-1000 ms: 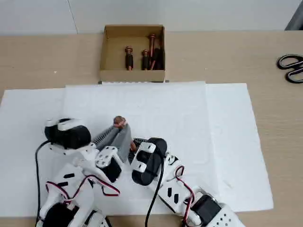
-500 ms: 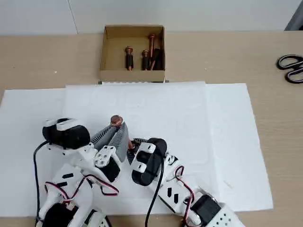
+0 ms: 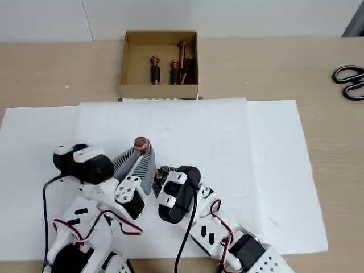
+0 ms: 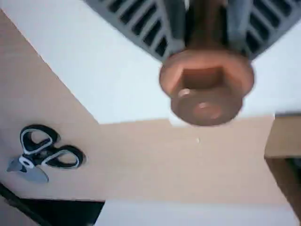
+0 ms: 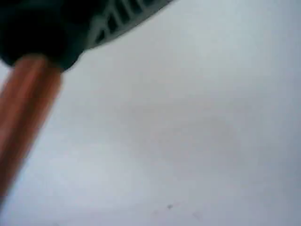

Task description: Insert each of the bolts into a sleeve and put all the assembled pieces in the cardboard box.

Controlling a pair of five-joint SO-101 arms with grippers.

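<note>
Left wrist view: the left gripper [image 4: 207,40] pinches the copper bolt [image 4: 207,89] between ribbed grey fingers [image 4: 141,21], behind its head.

I see the box [image 3: 159,91] at the far middle of the table [image 3: 273,68], just behind the sheet [image 3: 227,159], with assembled pieces [image 3: 154,71] inside it. The scissors [image 3: 350,82] lie far right. Near me, over the sheet's left half, the left gripper [image 3: 141,152] clamps a bolt [image 3: 141,143].
</note>
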